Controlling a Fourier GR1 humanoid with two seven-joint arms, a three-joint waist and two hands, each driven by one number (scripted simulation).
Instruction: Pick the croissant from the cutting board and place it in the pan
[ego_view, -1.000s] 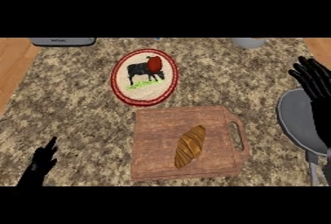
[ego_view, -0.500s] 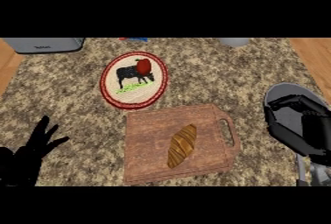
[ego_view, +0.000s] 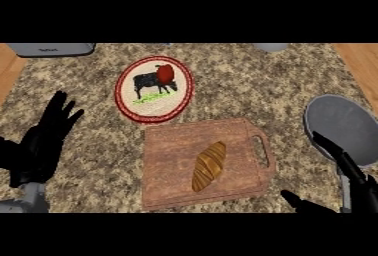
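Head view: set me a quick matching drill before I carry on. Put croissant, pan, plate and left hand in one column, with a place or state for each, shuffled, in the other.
Column one:
A. croissant
B. pan
C. plate
D. left hand

Column two:
1. grey, at the view's right edge
2. lying on the cutting board
3. open, at the view's left edge
4. red-rimmed, just beyond the cutting board

Pairs: A-2, B-1, C-4, D-3.

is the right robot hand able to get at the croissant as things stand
Probably yes: the right robot hand is open just right of the cutting board, and nothing lies between it and the croissant.
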